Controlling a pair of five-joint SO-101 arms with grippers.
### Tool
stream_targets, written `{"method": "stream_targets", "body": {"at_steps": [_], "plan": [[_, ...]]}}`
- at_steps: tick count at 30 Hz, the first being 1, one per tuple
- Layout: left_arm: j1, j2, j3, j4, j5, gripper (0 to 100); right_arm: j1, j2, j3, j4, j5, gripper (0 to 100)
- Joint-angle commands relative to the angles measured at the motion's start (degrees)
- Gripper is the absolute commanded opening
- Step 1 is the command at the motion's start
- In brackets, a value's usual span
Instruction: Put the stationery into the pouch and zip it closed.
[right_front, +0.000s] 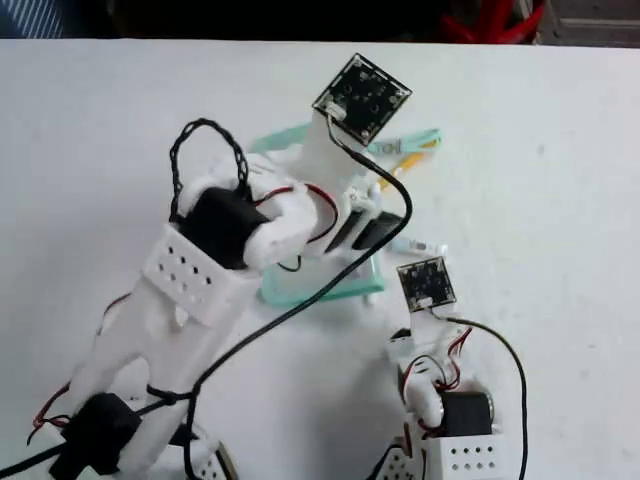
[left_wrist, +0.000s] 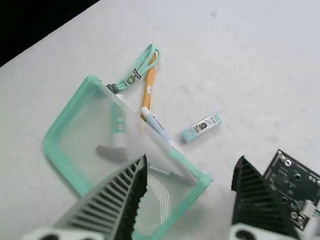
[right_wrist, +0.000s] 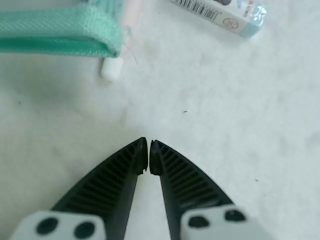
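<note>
left gripper (left_wrist: 191, 161), fingers spread wide, hangs over the mint pouch (left_wrist: 47, 145) lying flat on the table (left_wrist: 250, 60); closing here may pinch only mesh and drag the pouch. orange pencil (left_wrist: 148, 89) and white pen (left_wrist: 156, 126) lie end to end by its rim, long axes toward the strap (left_wrist: 142, 67). eraser (left_wrist: 201, 126) just beside; right gripper (right_wrist: 149, 152), tips together, near it.

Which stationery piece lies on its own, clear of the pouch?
The small pale-blue eraser, apart from everything else. The orange pen lies against the strap of the pouch, and the white pen rests along the pouch's edge.
</note>
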Motion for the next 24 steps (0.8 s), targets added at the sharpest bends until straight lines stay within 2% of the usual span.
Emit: {"method": "stream_targets", "body": {"at_steps": [1, 7, 12, 17, 19, 24], "plan": [[0.75, -0.22, 4.66, -6.86, -0.09, 30, -0.04, -0.31, 0.53, -0.04, -0.18, 2.1], [0.48, -0.04, 14.59, -21.36, 12.48, 30, -0.04, -0.31, 0.53, 0.04, -0.18, 2.1], [-3.21, 6.55, 18.29, -26.64, 11.25, 30, -0.04, -0.31, 0.53, 0.04, -0.18, 2.1], [-3.82, 20.18, 14.15, -29.98, 13.01, 30, -0.04, -0.31, 0.53, 0.04, -0.09, 2.1], [-4.18, 24.22, 9.58, -29.63, 15.74, 30, -0.04, -0.31, 0.53, 0.04, -0.09, 2.1], [-6.90, 33.45, -0.88, -26.81, 16.53, 30, -0.04, -0.31, 0.53, 0.04, -0.09, 2.1]]}}
